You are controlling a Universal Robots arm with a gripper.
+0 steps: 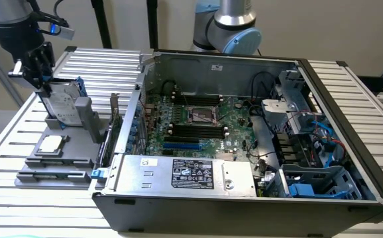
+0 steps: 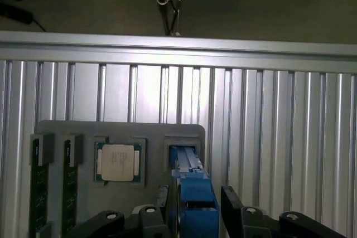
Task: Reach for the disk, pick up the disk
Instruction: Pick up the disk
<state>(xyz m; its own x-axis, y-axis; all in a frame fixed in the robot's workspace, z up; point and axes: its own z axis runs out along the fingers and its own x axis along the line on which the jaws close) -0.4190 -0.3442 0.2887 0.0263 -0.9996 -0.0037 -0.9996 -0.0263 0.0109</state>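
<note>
Disk [image 1: 64,101] upright in grey tray [image 1: 79,149], lower edge hidden, end effector [image 1: 40,82] at its top, grip unclear.

Disk [image 1: 63,101] upright in tray [image 1: 52,176] at exterior view's left, gripper [image 1: 42,82] at its top, chip [image 1: 51,144] before it, computer case [image 1: 244,210] beside

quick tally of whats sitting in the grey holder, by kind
disk: 1
chip: 1
memory sticks: 2
total: 4
</note>
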